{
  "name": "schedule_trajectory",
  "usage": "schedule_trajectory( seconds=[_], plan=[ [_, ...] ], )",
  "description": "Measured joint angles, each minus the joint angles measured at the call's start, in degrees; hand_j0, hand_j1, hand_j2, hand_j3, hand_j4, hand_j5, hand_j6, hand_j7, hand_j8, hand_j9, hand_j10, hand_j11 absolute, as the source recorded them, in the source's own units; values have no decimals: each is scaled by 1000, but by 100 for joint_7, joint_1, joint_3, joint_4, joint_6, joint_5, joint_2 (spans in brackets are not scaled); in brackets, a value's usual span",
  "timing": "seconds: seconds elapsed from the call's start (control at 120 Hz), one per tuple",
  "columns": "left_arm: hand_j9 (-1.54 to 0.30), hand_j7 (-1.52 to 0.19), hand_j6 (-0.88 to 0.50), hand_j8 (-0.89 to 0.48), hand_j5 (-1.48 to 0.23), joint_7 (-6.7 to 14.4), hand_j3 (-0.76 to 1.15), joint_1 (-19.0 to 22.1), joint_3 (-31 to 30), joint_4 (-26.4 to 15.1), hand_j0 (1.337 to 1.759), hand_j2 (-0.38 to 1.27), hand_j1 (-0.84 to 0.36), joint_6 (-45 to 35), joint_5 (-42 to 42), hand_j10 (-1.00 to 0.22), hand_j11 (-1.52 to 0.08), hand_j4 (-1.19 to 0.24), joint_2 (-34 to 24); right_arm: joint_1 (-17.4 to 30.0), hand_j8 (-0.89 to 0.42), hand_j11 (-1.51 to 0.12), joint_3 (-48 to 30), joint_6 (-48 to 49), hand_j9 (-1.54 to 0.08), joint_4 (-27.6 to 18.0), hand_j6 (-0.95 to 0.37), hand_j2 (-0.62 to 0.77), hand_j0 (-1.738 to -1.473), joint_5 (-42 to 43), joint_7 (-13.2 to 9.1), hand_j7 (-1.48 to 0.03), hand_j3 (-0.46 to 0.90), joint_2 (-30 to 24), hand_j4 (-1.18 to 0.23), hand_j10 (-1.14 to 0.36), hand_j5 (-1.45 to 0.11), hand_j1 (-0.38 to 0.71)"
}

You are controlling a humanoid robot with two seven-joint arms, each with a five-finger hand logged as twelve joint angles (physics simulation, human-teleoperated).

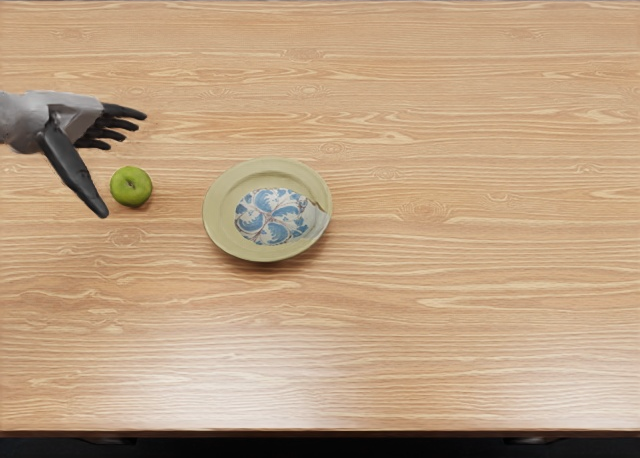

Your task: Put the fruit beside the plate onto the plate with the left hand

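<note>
Behind the left hand (72, 126), the left edge crops its arm.

The apple (131, 186) is small, round and bright green, with its stem dimple turned upward. It sits just beside the tip of the left hand's (72, 130) thumb, on the side away from the wrist, and nearer to the viewer than the fingers. It is not held.

The plate (216, 206) lies flat beyond the apple from the hand, near the fruit but not touching it. It is round, with a pale olive rim and a blue-and-white floral centre, and nothing lies on it.
</note>
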State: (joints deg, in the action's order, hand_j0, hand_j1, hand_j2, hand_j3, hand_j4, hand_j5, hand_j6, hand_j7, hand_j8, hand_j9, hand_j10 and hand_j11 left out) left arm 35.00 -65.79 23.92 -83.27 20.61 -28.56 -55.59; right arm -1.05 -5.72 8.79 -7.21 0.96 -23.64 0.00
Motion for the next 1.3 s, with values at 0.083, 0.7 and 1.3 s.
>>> schedule_trajectory(
  seconds=[0.083, 0.7, 1.3],
  plan=[
    [-22, -22, -20, -20, -22, 0, 0, 5, -179, -80, 1658, 3, 329, -611, -988, -19, -22, -19, 267, 0, 0, 0, 0, 0, 0, 0, 0, 0, -1658, 0, 0, 0, 0, 0, 0, 0, 0, -349],
    [-73, -73, -62, -62, -73, 0, 0, 625, -1504, 113, 1658, 14, 285, -3497, -3182, -60, -72, -61, 1419, -9, 0, 0, -9, 0, 0, 8, 0, 0, -1658, 0, 0, 0, 0, 0, 0, 0, 0, -349],
    [-239, -239, -190, -190, -240, 0, 0, 793, -1676, 1226, 1658, 40, 131, -3812, -3491, -188, -239, -189, 2175, -9, 0, 0, -8, 0, 0, 9, 0, 0, -1658, -5, 0, 0, 0, 0, 0, 0, 0, -349]
  ],
)
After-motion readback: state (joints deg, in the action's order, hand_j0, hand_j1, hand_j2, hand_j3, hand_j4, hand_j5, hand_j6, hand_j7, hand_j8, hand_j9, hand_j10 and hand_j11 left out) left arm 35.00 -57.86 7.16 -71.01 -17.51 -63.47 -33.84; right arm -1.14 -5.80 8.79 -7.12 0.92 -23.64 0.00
